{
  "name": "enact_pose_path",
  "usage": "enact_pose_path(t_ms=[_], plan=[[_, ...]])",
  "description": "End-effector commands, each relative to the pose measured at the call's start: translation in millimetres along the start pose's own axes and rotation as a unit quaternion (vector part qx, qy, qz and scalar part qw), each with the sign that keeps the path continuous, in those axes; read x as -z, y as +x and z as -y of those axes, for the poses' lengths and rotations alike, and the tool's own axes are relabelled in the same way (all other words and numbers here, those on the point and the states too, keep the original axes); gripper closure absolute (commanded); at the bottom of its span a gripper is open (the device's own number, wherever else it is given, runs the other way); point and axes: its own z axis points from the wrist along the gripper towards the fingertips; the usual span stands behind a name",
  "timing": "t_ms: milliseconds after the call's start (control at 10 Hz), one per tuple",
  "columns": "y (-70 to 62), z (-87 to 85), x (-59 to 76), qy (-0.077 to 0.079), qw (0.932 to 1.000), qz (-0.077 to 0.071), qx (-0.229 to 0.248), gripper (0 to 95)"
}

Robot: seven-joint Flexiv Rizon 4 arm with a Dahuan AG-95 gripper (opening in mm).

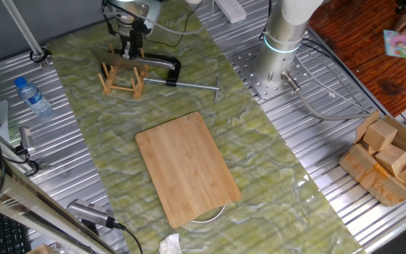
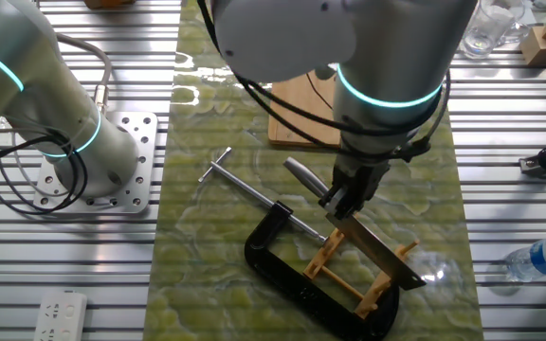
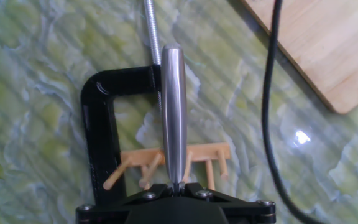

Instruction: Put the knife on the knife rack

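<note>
A: What lay on the table (image 1: 273,162)?
B: A cutting board (image 1: 187,166) well away from the pincer (image 2: 347,201), and a black clamp (image 2: 297,280) right beside the knife rack (image 2: 356,275) under it.
A: And the pincer?
B: It was closed on the knife (image 2: 373,244), whose blade sat over the rack's pegs.

1. A black clamp (image 1: 162,65) with a metal rod (image 1: 192,85) lies at upper centre.
2. A bamboo cutting board (image 1: 186,166) sits mid-frame.
3. A plastic water bottle (image 1: 32,97) lies at left.
4. Wooden blocks (image 1: 390,156) fill a box at right.
5. A green marbled mat (image 1: 273,183) covers the table.
</note>
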Motion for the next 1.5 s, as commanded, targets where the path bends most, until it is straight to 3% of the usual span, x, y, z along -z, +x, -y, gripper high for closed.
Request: enact_pose_path(t_ms=[100, 1000, 1500], plan=[[0.6, -0.3, -4.2, 0.003, 1.0, 0.0, 0.0, 95.0], [3.7, 8.0, -32.6, 0.011, 0.9997, -0.011, -0.016, 95.0], [-0.5, 6.0, -40.1, 0.015, 0.9995, -0.017, -0.021, 95.0]])
